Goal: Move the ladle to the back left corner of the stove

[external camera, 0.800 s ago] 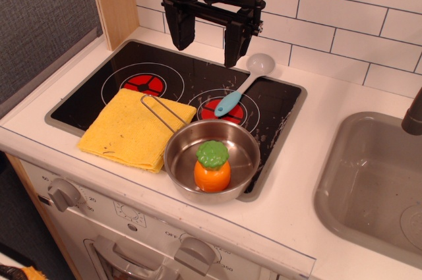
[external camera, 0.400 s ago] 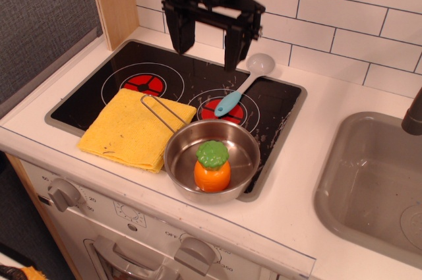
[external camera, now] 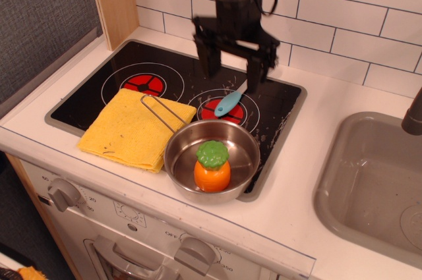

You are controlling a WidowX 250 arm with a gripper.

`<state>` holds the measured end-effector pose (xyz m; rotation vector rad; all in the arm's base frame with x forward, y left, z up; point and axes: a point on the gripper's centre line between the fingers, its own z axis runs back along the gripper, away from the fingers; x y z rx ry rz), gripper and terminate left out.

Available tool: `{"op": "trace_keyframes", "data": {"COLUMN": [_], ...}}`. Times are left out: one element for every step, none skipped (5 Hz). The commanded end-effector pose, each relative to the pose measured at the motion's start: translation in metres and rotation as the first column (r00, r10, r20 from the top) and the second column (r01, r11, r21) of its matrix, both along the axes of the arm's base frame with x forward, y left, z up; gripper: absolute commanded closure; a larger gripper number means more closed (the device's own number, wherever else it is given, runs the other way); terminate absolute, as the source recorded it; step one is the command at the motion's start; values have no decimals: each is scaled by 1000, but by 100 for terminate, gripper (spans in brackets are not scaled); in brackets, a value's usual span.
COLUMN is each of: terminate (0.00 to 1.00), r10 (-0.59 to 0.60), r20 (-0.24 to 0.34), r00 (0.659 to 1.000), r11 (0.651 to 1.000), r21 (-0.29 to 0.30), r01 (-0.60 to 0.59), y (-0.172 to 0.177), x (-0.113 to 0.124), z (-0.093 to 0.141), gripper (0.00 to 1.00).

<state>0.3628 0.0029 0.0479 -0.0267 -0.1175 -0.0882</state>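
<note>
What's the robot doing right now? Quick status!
Gripper open, above ladle. Ladle on right burner of stove, not gripped. Pot and yellow cloth in front.

Glossy black stove (external camera: 178,76), shiny steel pot (external camera: 211,155), matt yellow cloth (external camera: 128,128), smooth plastic ladle (external camera: 229,102).

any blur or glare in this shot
In observation.image, the gripper and arm are slightly motion-blurred; the ladle, pot and yellow cloth look sharp; the glossy stove shows pale scuff marks around the right burner and along its right edge.
</note>
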Motion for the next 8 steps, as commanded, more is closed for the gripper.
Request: {"op": "trace_keyframes", "data": {"terminate": [0,0,0,0,0,0,0,0], "r10": [22,-1,-17,-30,-35,6,53,39], "r20": [36,-8,-29,-66,-78,-38,5,17], "r00": [999,1000,999,997,996,999,999,999], "r11": [999,1000,1000,997,994,998,998,999], "r21": [-33,-15,15,70,102,70,31,3], "r01": [-21,1,17,34,43,-3,-53,-39], "y": [5,4,2,-1,-5,5,37,79], "x": [20,17,16,13,12,16,17,10], "z": [-24,-30,-30,-28,-26,-8,12,18], "gripper": [0,0,100,100,100,100,100,100]}}
